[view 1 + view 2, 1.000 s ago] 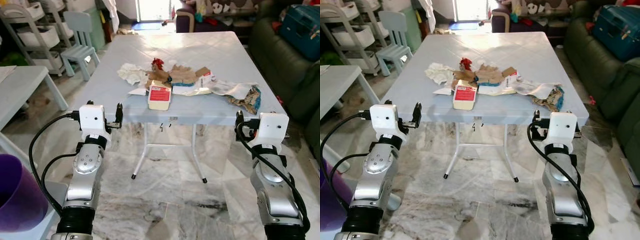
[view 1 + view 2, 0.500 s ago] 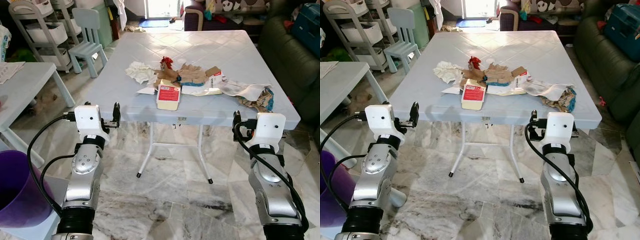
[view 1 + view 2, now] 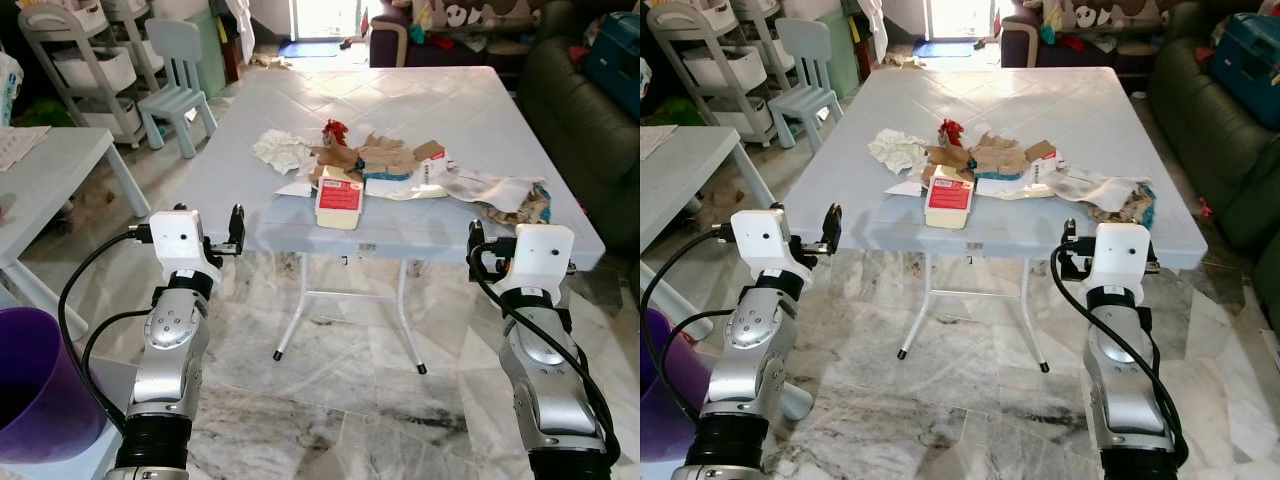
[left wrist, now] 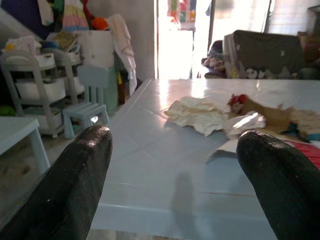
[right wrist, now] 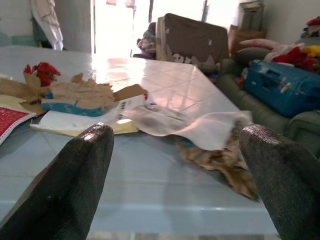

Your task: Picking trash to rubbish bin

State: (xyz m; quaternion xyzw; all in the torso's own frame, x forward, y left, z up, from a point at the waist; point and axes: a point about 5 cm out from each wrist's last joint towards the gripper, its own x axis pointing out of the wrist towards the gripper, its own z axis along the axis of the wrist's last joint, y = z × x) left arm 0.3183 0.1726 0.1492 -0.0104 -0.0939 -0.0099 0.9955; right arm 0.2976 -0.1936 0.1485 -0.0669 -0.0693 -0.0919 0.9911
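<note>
The right gripper (image 5: 172, 170) is wide open near the table (image 3: 400, 215), and the crumpled wrapper (image 5: 200, 127) looks light and floppy, so pinch its edge.

two silver metal arms rise from the lower edge of the head views, each built of rounded, brushed-metal segments stacked above a ribbed black collar near the base. the left silver arm (image 3: 170, 345) has a round joint cap with small dark screws set in a ring, and the right silver arm (image 3: 545, 375) has a like cap. each arm ends in a boxy white plastic wrist housing (image 3: 180, 238), the other at (image 3: 541, 256). thick black cables (image 3: 75, 310) loop out from the housings and run down beside the arms. the left gripper (image 4: 175, 190) and right gripper (image 5: 172, 185) each carry two long black fingers with rounded, faintly textured tips.
</note>
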